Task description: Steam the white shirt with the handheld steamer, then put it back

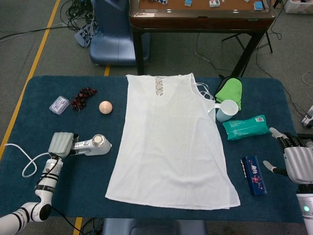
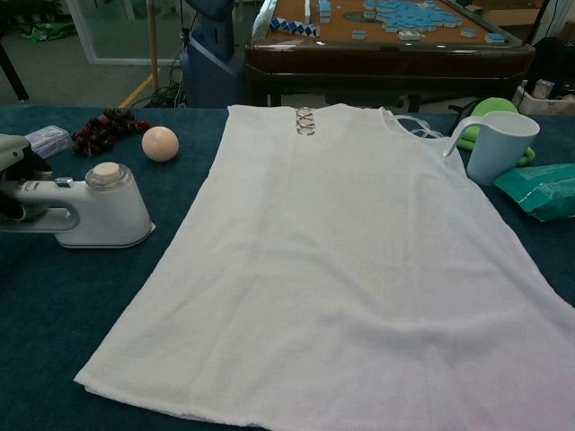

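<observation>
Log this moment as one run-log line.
phase: grasping steamer | left hand: grips steamer handle, steamer on table | right hand: open, idle at table edge | white shirt: flat, not yet steamed

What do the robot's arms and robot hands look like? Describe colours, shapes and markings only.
The left robot hand is light grey with a ribbed, blocky back, on a slim white forearm ringed with dark bands. The right robot hand has a grey ribbed palm shell and black-jointed fingers with pale tips, above a pale wrist bearing a small green light.
</observation>
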{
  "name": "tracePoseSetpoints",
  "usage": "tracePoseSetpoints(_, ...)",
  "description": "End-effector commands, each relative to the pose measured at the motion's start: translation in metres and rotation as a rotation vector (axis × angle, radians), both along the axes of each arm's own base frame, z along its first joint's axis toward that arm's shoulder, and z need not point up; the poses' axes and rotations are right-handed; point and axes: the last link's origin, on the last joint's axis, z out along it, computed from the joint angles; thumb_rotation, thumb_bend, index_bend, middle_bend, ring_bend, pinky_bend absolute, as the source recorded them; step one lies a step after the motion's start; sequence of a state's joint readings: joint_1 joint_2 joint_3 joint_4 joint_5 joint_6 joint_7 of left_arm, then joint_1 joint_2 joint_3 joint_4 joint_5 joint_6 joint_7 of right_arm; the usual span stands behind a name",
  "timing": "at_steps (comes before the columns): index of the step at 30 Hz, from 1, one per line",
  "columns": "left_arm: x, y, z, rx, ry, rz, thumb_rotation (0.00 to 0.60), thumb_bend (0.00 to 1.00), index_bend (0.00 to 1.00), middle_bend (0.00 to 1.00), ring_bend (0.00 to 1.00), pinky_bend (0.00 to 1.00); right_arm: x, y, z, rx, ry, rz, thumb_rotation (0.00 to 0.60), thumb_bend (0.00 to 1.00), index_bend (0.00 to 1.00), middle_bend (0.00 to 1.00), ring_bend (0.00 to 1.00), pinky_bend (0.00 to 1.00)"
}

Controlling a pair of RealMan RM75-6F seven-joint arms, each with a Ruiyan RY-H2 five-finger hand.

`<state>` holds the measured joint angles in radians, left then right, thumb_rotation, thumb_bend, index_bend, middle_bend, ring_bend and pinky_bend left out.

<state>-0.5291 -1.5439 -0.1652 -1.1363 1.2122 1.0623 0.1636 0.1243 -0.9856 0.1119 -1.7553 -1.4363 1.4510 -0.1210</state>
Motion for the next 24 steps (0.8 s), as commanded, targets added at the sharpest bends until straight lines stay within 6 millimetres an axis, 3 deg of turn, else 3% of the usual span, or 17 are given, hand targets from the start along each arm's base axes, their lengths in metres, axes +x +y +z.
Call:
tracePoseSetpoints(1,-0.001,0.007,0.003,-0.01,-0.058,-0.051,0.6,0.25,0.81,0.91,0.77,0.72,0.001,0.0,-0.001,0.005,0.002,0.001,0.6,0.12,0.14,0.28,0.2,0.24)
tracePoseSetpoints(12,-0.007,0.019,0.01,-0.06,-0.218,-0.068,0.6,0.25,0.85,0.96,0.82,0.77,0.01,-0.005,-0.008,0.054,0.009,0.017,0.6,0.12,0.15,0.29,0.2,0.24)
tracePoseSetpoints(24,0.008,0.02,0.018,-0.09,-0.369,-0.127,0.6,0.25,0.85,0.96,0.82,0.77,0.022,-0.01,-0.018,0.121,0.007,0.047,0.6,0.12,0.15,0.29,0.2,0.24)
